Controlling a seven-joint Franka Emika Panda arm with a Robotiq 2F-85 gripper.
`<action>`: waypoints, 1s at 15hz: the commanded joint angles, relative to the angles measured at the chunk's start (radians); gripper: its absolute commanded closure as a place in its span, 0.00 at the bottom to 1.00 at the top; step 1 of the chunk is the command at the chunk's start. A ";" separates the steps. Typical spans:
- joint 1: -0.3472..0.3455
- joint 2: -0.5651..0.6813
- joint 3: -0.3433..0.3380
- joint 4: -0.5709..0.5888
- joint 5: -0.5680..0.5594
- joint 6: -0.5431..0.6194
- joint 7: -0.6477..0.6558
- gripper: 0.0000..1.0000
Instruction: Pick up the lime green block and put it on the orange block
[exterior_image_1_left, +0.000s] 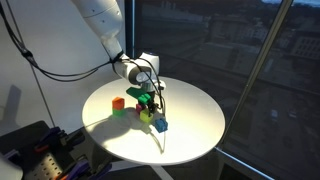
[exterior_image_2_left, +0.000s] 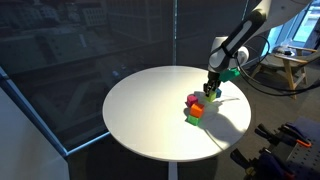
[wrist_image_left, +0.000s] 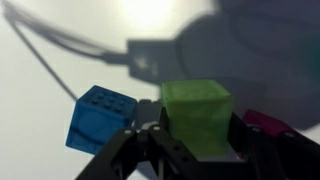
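In the wrist view my gripper is shut on the lime green block, with a finger pressed against each side of it. In both exterior views the gripper hangs low over the round white table, among the blocks. The orange block sits apart from the gripper and also shows in an exterior view. It is out of the wrist view. I cannot tell whether the held block is clear of the table.
A blue block lies close beside the held block. A magenta block lies on its other side. Another green block sits under the orange one. Dark windows surround the table.
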 joint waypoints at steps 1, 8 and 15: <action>-0.010 -0.086 0.007 -0.055 0.004 -0.038 -0.022 0.70; -0.006 -0.209 0.001 -0.121 0.010 -0.076 -0.022 0.70; -0.010 -0.350 0.025 -0.195 0.056 -0.094 -0.102 0.70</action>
